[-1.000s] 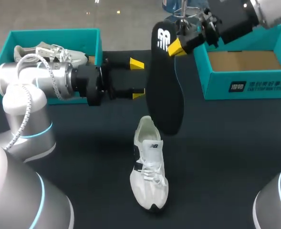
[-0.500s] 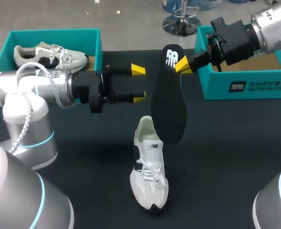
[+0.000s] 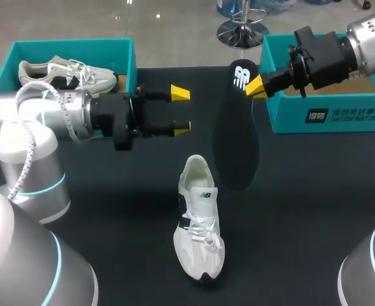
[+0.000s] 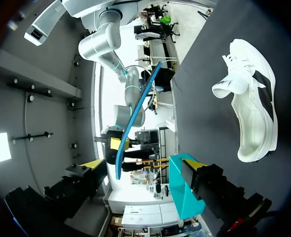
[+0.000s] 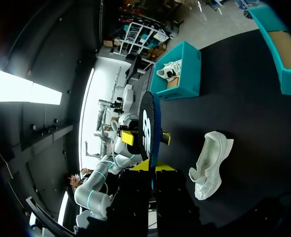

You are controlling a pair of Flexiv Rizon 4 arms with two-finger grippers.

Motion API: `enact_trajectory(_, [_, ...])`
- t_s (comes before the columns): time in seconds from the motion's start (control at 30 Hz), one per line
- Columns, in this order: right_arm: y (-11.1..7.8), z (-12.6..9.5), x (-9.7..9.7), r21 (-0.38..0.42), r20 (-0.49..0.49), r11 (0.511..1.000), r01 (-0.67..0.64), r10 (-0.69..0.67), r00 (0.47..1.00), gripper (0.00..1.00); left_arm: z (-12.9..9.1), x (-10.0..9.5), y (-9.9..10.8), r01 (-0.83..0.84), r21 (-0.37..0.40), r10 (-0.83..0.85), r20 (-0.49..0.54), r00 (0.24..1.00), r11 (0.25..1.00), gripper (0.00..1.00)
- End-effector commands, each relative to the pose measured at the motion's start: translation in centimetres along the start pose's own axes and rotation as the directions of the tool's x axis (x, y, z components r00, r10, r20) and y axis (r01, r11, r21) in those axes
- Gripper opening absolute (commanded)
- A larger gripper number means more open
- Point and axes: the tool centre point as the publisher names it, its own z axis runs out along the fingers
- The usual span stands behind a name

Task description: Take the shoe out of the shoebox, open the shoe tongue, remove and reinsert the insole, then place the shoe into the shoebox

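White shoe lying on black table, toe toward robot, out of both boxes. Just beyond it, black insole hanging toe end down near shoe's heel. Heel end pinched in right gripper. Beside insole, left gripper, fingers spread, nothing between. Farther back: left shoebox holding second shoe; right shoebox behind right gripper
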Motion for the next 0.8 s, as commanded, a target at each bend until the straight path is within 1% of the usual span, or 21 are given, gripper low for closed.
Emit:
enact_trajectory(0.03, [0.3, -0.3, -0.4, 0.008, 0.005, 1.000, -0.007, 0.007, 1.000, 0.00, -0.3, -0.1, -0.3, -0.010, 0.000, 0.010, 0.001, 1.000, 1.000, 1.00])
enact_trajectory(0.2, [1.2, 0.2, -0.6, 0.017, 0.003, 1.000, -0.013, 0.013, 1.000, 0.00, 0.1, 0.0, -0.6, -0.021, 0.001, 0.021, -0.005, 1.000, 1.000, 1.00])
enact_trajectory(0.3, [1.8, 1.3, -0.2, 0.029, -0.010, 1.000, -0.007, 0.007, 1.000, 0.00, 0.3, 0.2, -0.8, -0.031, 0.000, 0.031, -0.006, 1.000, 1.000, 1.00])
enact_trajectory(0.67, [2.9, 5.1, -0.2, 0.082, -0.043, 0.997, -0.012, 0.016, 0.999, 0.00, 1.1, 0.4, -1.3, -0.036, 0.008, 0.036, 0.009, 0.999, 0.999, 1.00])
enact_trajectory(0.8, [3.5, 6.6, 0.3, 0.107, -0.057, 0.994, -0.005, 0.012, 0.998, 0.00, 1.4, 0.6, -1.4, -0.041, 0.008, 0.041, 0.009, 0.999, 0.999, 1.00])
